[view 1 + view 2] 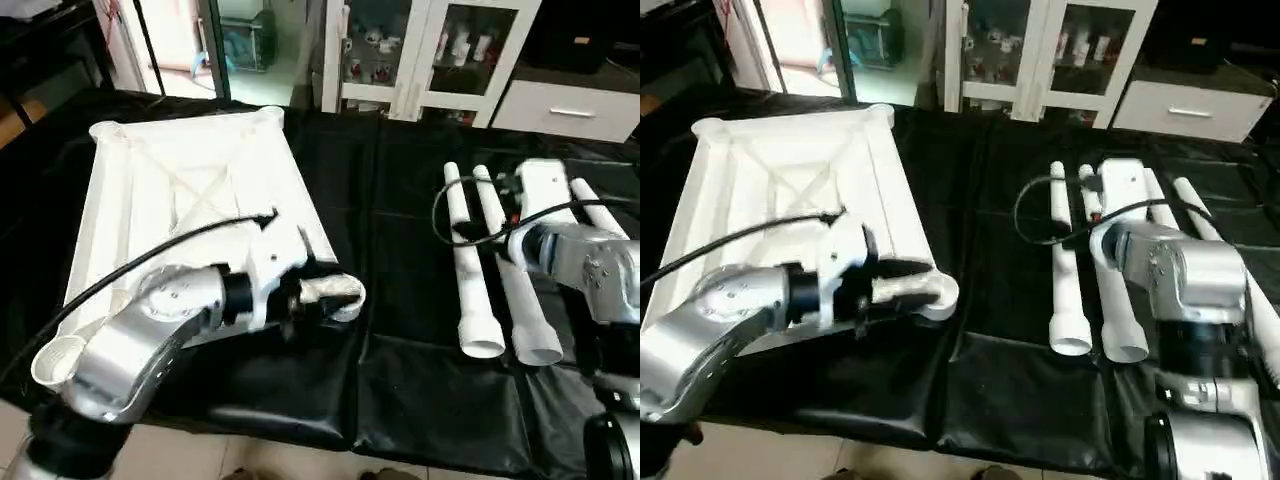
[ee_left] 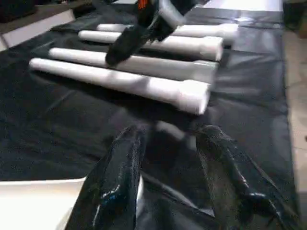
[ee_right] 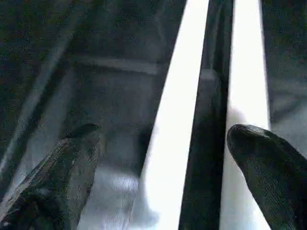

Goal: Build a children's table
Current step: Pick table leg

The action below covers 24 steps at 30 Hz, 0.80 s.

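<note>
Left end effector: you see its two black fingers parted with nothing between them, at the near right corner socket of the table top; whether a finger touches the socket you cannot tell.
Right end effector: your jaws stand wide apart, empty, poised over the legs; one leg runs up between the fingers, a second lies just past the right-hand finger.
Table top: white, square, lying underside up with its X ribs showing, on the black-sheeted table. It sits directly behind your left end effector and well apart from your right one.
Legs: four long white tapered tubes, lying side by side on the black sheet beneath your right end effector, wide ends toward the near edge. From the left end effector they lie well off to its right, straight ahead along its fingers in the wrist view.
Far corner sockets: at the top's back edge, well beyond your left end effector.
Cables: a black one loops over each silver forearm.
Cabinets: white, glass-doored, behind the table, far from both end effectors.
</note>
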Motion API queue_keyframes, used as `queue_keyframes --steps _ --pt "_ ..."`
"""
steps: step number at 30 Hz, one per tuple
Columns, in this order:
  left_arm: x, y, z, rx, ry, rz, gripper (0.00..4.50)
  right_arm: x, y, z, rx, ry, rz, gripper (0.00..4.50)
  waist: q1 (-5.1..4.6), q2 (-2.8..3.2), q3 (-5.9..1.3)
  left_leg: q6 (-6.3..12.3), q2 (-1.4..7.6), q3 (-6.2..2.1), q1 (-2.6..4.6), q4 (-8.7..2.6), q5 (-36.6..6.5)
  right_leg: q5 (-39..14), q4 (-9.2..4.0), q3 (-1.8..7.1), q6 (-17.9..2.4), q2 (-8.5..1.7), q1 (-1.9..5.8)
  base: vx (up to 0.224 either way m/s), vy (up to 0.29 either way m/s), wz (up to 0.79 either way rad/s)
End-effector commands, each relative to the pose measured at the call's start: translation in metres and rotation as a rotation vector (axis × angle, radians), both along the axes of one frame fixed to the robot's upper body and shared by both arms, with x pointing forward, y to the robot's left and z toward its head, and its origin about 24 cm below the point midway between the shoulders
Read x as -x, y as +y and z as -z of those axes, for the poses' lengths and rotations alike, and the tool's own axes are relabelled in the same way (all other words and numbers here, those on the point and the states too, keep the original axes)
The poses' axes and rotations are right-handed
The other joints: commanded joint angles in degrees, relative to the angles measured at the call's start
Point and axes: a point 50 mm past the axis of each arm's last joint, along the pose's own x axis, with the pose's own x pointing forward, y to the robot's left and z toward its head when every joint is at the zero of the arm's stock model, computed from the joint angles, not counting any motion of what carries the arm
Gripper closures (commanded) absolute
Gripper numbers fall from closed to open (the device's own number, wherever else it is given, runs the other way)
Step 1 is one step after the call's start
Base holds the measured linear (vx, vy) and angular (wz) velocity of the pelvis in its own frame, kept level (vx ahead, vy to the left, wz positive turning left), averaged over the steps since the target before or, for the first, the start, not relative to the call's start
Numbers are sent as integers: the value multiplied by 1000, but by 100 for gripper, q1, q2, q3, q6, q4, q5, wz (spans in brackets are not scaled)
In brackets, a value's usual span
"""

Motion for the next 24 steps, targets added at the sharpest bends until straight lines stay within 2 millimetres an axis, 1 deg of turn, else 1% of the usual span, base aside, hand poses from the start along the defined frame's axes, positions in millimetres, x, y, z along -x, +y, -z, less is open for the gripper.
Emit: queue_keyframes --steps 1,2,3,4,5,7,8,9,11,12,17,19,20,21,24 --pt "6 -4 -1 -5 6 42 244 0 4 6 -56 52 -7 0 -2 -71 -390 -2 409 -104 -7 -483 -555 -1687 -359 246 -1268 -328 268 0 0 0" --pt "8 -5 -1 -8 7 45 244 0 5 9 -81 69 -5 0 -6 -82 -393 -43 420 -101 -8 -487 -588 -1661 -358 247 -1248 -329 268 0 0 0" --pt "8 -5 -1 -11 9 48 244 0 6 12 -89 79 -2 0 -4 -105 -392 -59 420 -99 -11 -495 -574 -1631 -351 246 -1229 -325 271 0 0 0" --pt "8 -5 -1 -11 9 48 244 0 6 12 -89 79 -2 0 2 -104 -397 -66 417 -95 -3 -494 -548 -1607 -351 246 -1224 -324 272 0 0 0" --pt "10 -5 -2 -12 13 53 244 0 7 18 -111 106 8 0 9 -117 -398 -64 417 -78 7 -489 -468 -1481 -344 254 -1239 -326 264 0 0 0" --pt "11 -5 -2 -13 17 58 244 1 7 22 -109 126 8 0 16 -108 -390 -73 420 -66 3 -496 -447 -1403 -332 254 -1263 -320 267 0 0 0" --pt "13 -6 -2 -14 21 64 244 2 6 26 -100 150 11 0 16 -106 -392 -96 421 -63 16 -494 -467 -1391 -328 252 -1278 -321 261 0 0 0" --pt "15 -7 -3 -14 28 78 244 4 5 33 -89 196 22 0 12 -110 -391 -108 420 -66 11 -497 -478 -1387 -326 250 -1289 -319 266 0 0 0" --pt "17 -7 -4 -9 39 93 244 6 2 38 -72 214 40 0 13 -117 -383 -154 418 -62 15 -498 -556 -1428 -337 253 -1306 -325 260 0 0 0" --pt "18 -7 -4 -7 41 97 244 6 1 39 -70 216 46 0 13 -128 -377 -172 416 -60 9 -502 -608 -1501 -346 255 -1284 -326 266 0 0 0" --pt "18 -8 -6 -2 45 113 244 9 -1 46 -72 243 53 0 17 -117 -373 -199 419 -68 6 -509 -681 -1588 -354 257 -1227 -325 266 0 0 0" --pt "18 -8 -6 -4 44 113 244 9 -1 47 -69 246 56 0 14 -123 -375 -207 418 -65 11 -510 -699 -1605 -357 257 -1201 -318 261 0 0 0" --pt "18 -8 -6 -8 45 113 237 9 -2 48 -60 249 59 28 14 -123 -373 -212 420 -66 11 -512 -699 -1608 -358 258 -1202 -321 260 0 0 0" --pt "19 -8 -6 -9 45 114 237 9 -3 49 -57 250 59 28 15 -118 -374 -219 422 -67 12 -512 -703 -1614 -357 256 -1204 -320 258 0 0 0" --pt "18 -8 -6 -14 45 114 237 8 -2 48 -43 247 51 60 16 -120 -380 -226 420 -66 10 -513 -700 -1600 -356 256 -1205 -321 261 0 0 0"
